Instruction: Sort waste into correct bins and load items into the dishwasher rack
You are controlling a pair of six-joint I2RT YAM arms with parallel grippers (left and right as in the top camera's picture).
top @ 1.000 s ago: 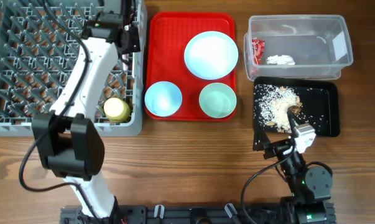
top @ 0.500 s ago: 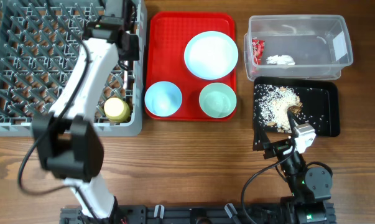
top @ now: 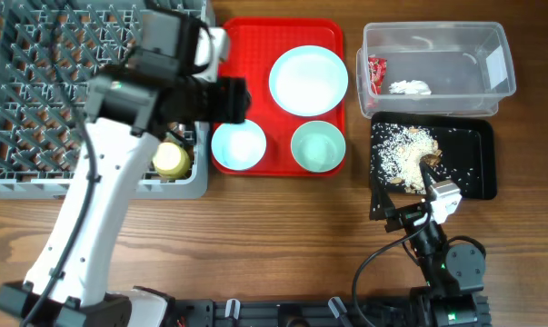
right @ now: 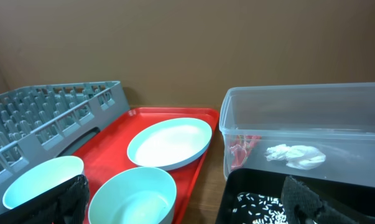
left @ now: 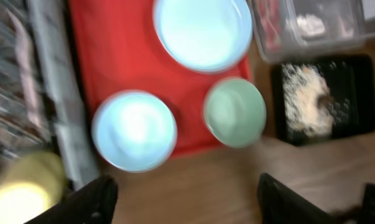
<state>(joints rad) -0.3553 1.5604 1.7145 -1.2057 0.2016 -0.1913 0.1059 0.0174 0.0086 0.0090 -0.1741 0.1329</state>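
In the grey dishwasher rack (top: pixel 37 91) a yellow cup (top: pixel 171 160) stands near the front right corner. My left gripper (top: pixel 228 98) hovers over the left edge of the red tray, open with nothing between its fingers (left: pixel 94 199). Below it lie the pale blue bowl (left: pixel 134 130), the mint bowl (left: pixel 235 112) and the blue plate (left: pixel 203 31). A red wrapper (top: pixel 375 74) and a white tissue (top: pixel 410 87) lie in the clear tub (top: pixel 492 41). Rice and brown scraps (top: pixel 403 150) cover the black tray (top: pixel 473 173). My right gripper (right: pixel 187 211) rests open at the black tray's near edge.
The red serving tray (top: pixel 255 54) sits between the rack and the two bins. Bare wooden table (top: pixel 274 236) runs along the front. The right arm's base (top: pixel 451 268) stands at the front right.
My left arm has risen from the rack's back right corner and swung right, over the red tray's left edge. Its gripper now stands open. The right arm has not moved.
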